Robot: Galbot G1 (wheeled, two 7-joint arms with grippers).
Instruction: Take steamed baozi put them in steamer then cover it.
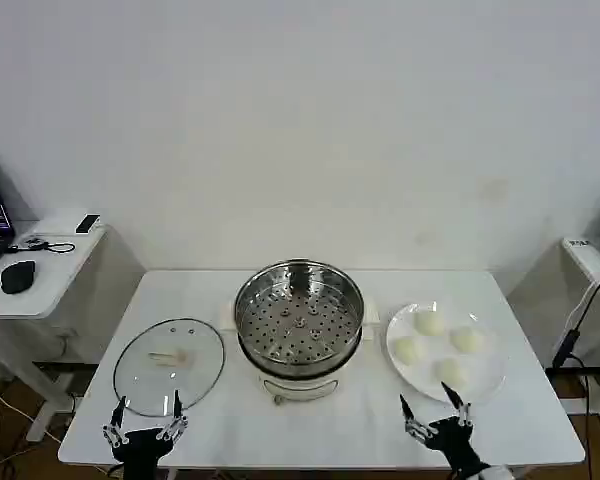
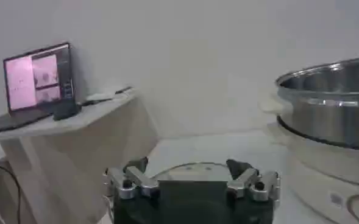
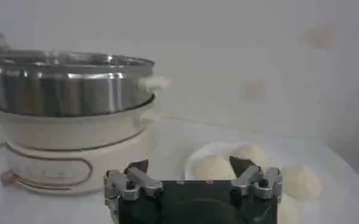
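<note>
On the table (image 1: 310,425), the steamer (image 1: 298,328) stands between the cover (image 1: 169,366) and baozi plate (image 1: 488,385).

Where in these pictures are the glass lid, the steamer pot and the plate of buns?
glass lid (image 1: 169,366), head view, on its clear glass beside the handle.
steamer pot (image 1: 299,318), head view, on its perforated inner tray.
plate (image 1: 396,325), head view, on its bare white rim.

Shiny steel steamer (image 1: 298,318), clear glass cover (image 1: 169,366), smooth matt baozi (image 1: 429,323)

You are in a lab or office room: plain white walls, a white desk (image 1: 320,425), a side desk (image 1: 40,270) with a laptop (image 2: 38,79) and mouse (image 1: 17,276), and loose cables (image 1: 580,330).
</note>
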